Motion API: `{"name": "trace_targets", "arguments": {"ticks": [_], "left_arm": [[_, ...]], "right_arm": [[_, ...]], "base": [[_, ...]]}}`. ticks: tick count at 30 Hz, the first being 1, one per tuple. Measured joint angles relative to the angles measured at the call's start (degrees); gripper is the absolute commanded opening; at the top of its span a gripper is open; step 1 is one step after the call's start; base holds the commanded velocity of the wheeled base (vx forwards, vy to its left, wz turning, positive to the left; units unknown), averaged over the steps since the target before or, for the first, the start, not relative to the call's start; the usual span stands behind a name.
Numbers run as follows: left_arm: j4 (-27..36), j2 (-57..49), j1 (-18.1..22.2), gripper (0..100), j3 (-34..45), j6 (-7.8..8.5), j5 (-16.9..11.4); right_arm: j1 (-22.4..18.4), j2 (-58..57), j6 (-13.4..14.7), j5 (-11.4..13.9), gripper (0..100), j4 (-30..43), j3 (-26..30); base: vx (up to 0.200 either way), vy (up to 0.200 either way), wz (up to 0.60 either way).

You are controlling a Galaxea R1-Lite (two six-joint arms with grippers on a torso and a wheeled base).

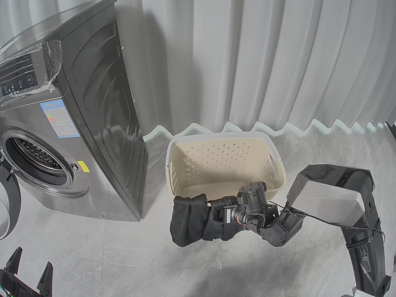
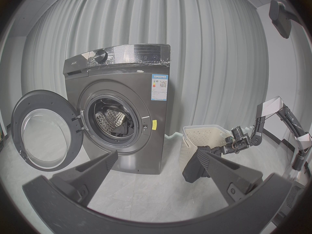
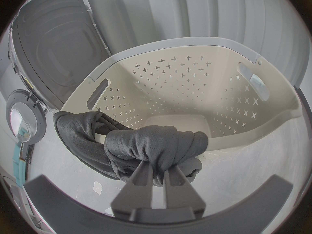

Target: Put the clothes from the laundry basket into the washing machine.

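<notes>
Black cloth garment was bunched and held in the right claw, whose two fingers were pinched narrow on a gathered fold, the rest of the fabric hanging loose below and to the washer side. The garment hung outside the laundry basket, at the near wall on the corner closer to the washing machine, above the grey tiled floor; contact with the basket rim could not be determined. The basket was cream plastic with star perforations and a pale grey rim, standing on the floor just beside the machine's side panel, with a white curtain behind. The machine's round door stood swung fully open, the steel drum exposed; a dark shape lay low inside it, kind not discernible. The left claw was low in front of the machine, well apart from the basket, fingers spread wide and holding nothing.
</notes>
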Motion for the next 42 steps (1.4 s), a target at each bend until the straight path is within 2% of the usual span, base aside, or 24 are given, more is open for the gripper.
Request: {"name": "trace_targets", "arguments": {"ticks": [9,22,38,42], "left_arm": [[0.0,0.0,0.0,100,0.0,0.02,0.0],[0.0,0.0,0.0,100,0.0,0.00,0.1],[0.0,0.0,0.0,100,0.0,0.00,0.1],[0.0,0.0,0.0,100,0.0,0.00,0.0]], "right_arm": [[0.3,-1.0,0.1,-0.1,0,-0.6,1.7],[2.2,-16.1,-0.4,-0.6,0,-3.2,12.5],[6.0,-44.7,-6.7,-0.2,0,-9.7,24.3],[6.3,-50.6,-9.9,0.0,0,-11.2,27.3]], "base": [[0.000,0.000,0.00],[0.000,0.000,0.00],[0.000,0.000,0.00],[0.000,0.000,0.00]]}}
